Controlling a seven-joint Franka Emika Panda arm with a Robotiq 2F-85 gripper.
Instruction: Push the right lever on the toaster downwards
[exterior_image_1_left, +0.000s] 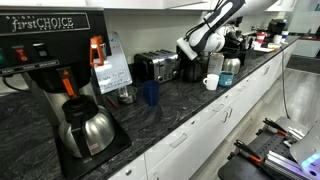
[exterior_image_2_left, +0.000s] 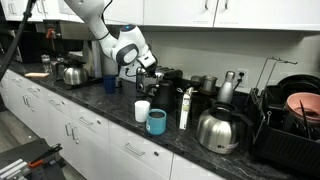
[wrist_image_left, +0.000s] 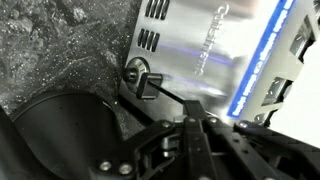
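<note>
The toaster (exterior_image_1_left: 155, 67) is a low steel box with black trim, standing on the dark counter behind the blue cup. It also shows in the other exterior view (exterior_image_2_left: 168, 78). My gripper (exterior_image_1_left: 190, 60) (exterior_image_2_left: 150, 72) is at the toaster's end face. In the wrist view the shiny steel side of the toaster (wrist_image_left: 200, 50) fills the top. A black lever knob (wrist_image_left: 150, 84) sticks out beside a round dial (wrist_image_left: 133, 69). My gripper (wrist_image_left: 193, 108) is shut, with both fingers pressed together and nothing between them. Its tip is just to the right of the lever knob, close to it.
A white mug (exterior_image_1_left: 211, 82) (exterior_image_2_left: 142, 110) and a blue cup (exterior_image_1_left: 150, 93) (exterior_image_2_left: 157, 122) stand near the toaster. A tall black coffee brewer (exterior_image_1_left: 50, 60) with a steel carafe (exterior_image_1_left: 85, 130) stands on the counter. Another carafe (exterior_image_2_left: 220, 128), a bottle (exterior_image_2_left: 184, 108) and a dish rack (exterior_image_2_left: 290, 125) are nearby.
</note>
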